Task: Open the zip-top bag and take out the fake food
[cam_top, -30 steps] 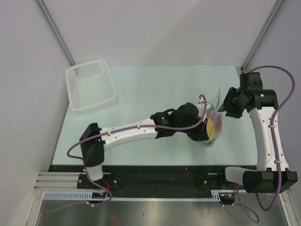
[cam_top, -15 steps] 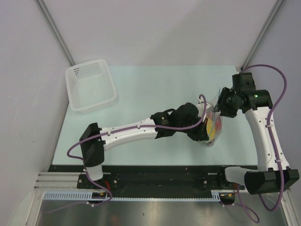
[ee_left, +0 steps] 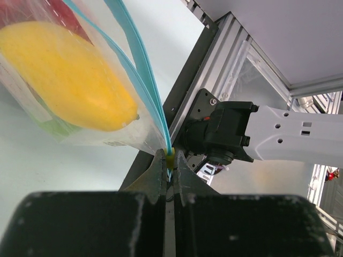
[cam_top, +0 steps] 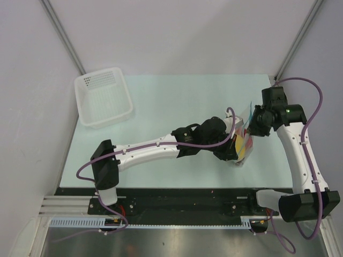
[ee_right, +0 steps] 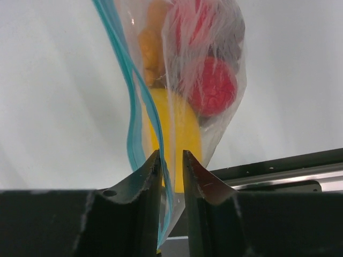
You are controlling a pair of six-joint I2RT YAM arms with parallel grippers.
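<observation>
The zip-top bag (cam_top: 244,141) stands off the table at the right, held up by my left gripper alone. My left gripper (ee_left: 170,158) is shut on the bag's lower corner, pinching the teal zip strip (ee_left: 140,69). In the top view it (cam_top: 231,150) sits at the bag's left side. My right gripper (ee_right: 171,155) is narrowly open, with one lip of the zip strip (ee_right: 131,107) lying between its jaws. In the top view it (cam_top: 250,130) is at the bag's upper end. Inside the bag is fake food: a yellow piece (ee_right: 182,128), red fruits (ee_right: 213,85) and an orange piece (ee_right: 151,48).
A white perforated basket (cam_top: 103,96) stands at the table's far left corner. The pale green table (cam_top: 177,101) ends in a black rail along the near edge. The right arm's base (ee_left: 225,134) shows behind the bag in the left wrist view.
My right gripper has moved left and in toward the bag's mouth, and its jaws now straddle the zip strip. The left arm and the bag have stayed put.
</observation>
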